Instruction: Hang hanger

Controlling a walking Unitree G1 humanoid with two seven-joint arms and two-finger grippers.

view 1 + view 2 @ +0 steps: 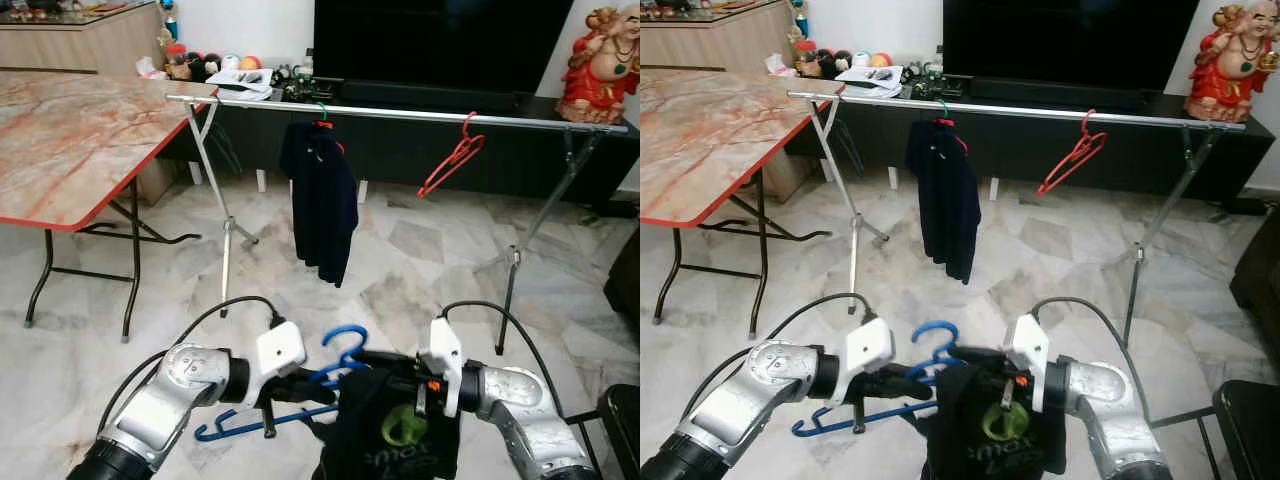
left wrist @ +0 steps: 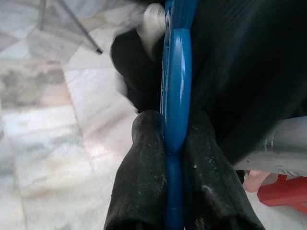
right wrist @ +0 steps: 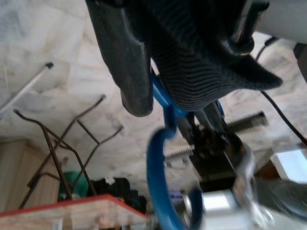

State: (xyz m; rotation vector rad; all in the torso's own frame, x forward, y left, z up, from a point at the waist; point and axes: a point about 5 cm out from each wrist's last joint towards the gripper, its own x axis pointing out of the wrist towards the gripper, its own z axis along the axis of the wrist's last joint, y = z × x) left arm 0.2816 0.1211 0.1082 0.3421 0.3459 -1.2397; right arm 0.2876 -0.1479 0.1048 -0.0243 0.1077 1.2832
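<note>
Left gripper: fingers pressed on the blue hanger, bottom centre.
Right gripper: buried in the black shirt; fingers' state I cannot tell.
Rail: upper frame, carrying a dark garment and a red hanger.

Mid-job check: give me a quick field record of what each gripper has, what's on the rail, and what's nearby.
left gripper: shut on blue hanger
right gripper: at the dark garment draped on the blue hanger; grip state unclear
rail: ahead, not yet reached
on rail: navy shirt on a hanger; empty red hanger
to robot's left: marble-top folding table
behind rail: TV, red figurine
</note>
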